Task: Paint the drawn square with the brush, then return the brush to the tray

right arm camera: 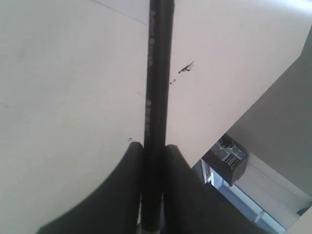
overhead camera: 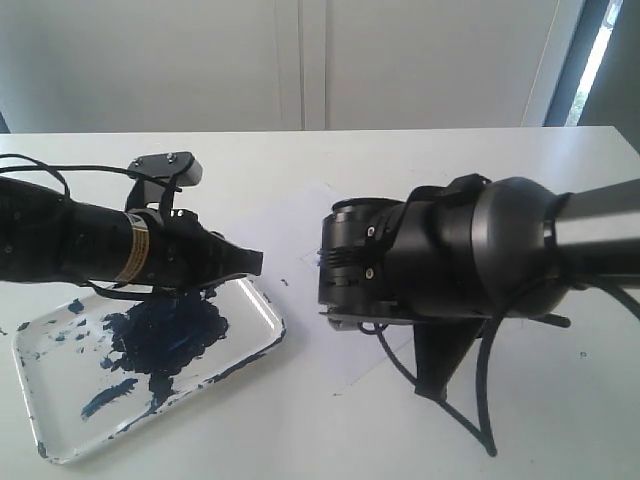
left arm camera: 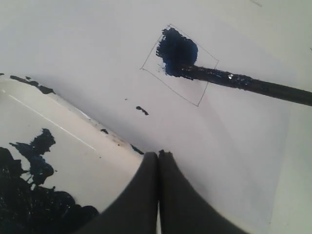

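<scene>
White tabletop, pale panelled wall behind, window sliver far right.

Flat matte white table (overhead camera: 420, 160) fills the near and middle scene, and its far edge runs straight across. Behind it is a pale grey-white panelled wall (overhead camera: 150, 60) with two thin vertical seams (overhead camera: 300, 60) close together near centre. Far right: slanted white frame post (overhead camera: 555, 60), then a narrow bright window strip (overhead camera: 600, 50), blown out, with dark grey framing beside it. Light is diffuse daylight, and shadows on the tabletop are soft-edged. The right wrist view shows a dark boxy object (right arm camera: 226, 158) past the table edge, lower down among pale surfaces, too blurred to identify.
</scene>
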{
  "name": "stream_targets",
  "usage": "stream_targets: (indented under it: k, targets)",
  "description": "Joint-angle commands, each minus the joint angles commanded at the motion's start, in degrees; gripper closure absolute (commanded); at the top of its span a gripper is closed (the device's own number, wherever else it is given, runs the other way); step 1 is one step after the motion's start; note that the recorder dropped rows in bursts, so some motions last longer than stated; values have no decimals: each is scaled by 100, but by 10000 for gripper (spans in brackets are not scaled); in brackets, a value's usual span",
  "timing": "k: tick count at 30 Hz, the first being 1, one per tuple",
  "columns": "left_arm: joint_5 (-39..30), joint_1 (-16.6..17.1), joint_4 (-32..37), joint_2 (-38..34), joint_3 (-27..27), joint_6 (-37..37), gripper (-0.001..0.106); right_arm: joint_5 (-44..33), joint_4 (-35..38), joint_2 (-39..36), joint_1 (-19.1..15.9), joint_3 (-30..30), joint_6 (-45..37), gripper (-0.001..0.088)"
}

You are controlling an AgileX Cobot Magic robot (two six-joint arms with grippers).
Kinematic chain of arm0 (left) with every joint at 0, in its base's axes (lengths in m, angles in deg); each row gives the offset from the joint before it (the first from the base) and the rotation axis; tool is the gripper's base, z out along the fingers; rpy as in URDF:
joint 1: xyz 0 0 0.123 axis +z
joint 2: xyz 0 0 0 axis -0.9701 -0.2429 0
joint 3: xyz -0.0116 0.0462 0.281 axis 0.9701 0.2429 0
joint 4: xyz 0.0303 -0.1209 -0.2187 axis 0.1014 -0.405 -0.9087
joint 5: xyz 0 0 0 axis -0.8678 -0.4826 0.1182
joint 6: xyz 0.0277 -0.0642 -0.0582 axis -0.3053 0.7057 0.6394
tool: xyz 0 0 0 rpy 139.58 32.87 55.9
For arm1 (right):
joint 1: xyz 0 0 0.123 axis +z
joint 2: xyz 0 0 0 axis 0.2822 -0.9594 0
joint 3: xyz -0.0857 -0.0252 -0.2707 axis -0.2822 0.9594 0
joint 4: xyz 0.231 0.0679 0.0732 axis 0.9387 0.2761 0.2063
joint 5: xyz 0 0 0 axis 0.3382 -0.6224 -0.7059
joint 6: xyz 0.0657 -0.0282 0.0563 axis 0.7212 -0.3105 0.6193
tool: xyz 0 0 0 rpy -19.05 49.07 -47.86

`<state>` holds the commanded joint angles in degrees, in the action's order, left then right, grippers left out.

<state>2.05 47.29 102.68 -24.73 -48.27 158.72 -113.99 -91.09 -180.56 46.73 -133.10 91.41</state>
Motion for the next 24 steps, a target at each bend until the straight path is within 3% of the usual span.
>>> stream_targets:
  k: [6, 14, 24]
  targets:
    - [-128, 0, 29, -251, -429, -30, 1053, 0, 99, 44, 246, 0, -1, 868]
    - [55, 0, 77, -838, -995, -1, 1053, 0, 89, 285, 255, 0, -1, 868]
    - [-42, 0, 161, -1409, -1294, 184, 1053, 0, 126, 343, 255, 0, -103, 868]
